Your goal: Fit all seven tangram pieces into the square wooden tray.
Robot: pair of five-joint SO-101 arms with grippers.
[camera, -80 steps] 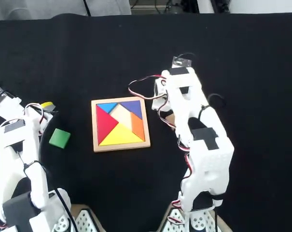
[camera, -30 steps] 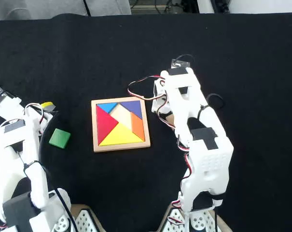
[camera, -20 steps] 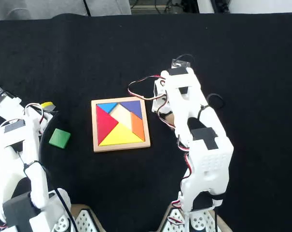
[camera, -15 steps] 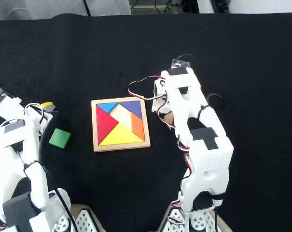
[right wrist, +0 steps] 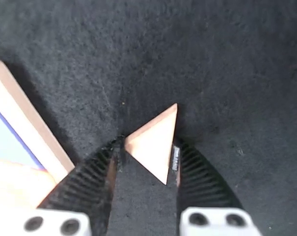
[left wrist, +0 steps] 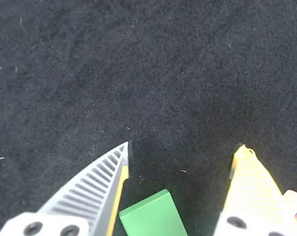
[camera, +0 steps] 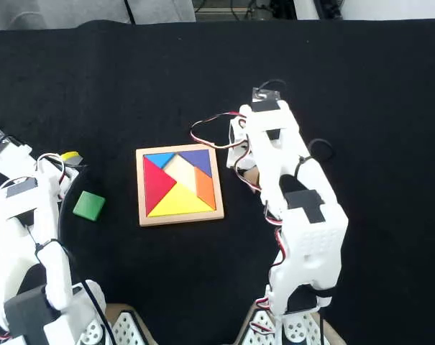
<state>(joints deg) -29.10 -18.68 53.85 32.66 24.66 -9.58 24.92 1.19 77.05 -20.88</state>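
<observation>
The square wooden tray point(camera: 180, 215) lies mid-table holding blue, purple, red, yellow and orange pieces, with bare wood showing in its centre. The tray's corner point(right wrist: 25, 123) appears in the right wrist view. Just right of the tray, my right gripper point(right wrist: 146, 147) is shut on a small peach triangle point(right wrist: 153, 137), which peeks out under the arm point(camera: 252, 175). A green square point(camera: 88, 205) lies on the cloth left of the tray. My left gripper point(left wrist: 185, 147) is open, with the green square point(left wrist: 153, 216) between its fingers near their base; its yellow finger point(camera: 70, 155) shows at the right of the left wrist view.
Black cloth covers the whole table. The right arm's white body point(camera: 303, 215) and its looping cables point(camera: 210, 129) stand close to the tray's right side. Open cloth stretches behind the tray and to the far right.
The right gripper has closed on the peach triangle. The left arm, tray and green square are as before.
</observation>
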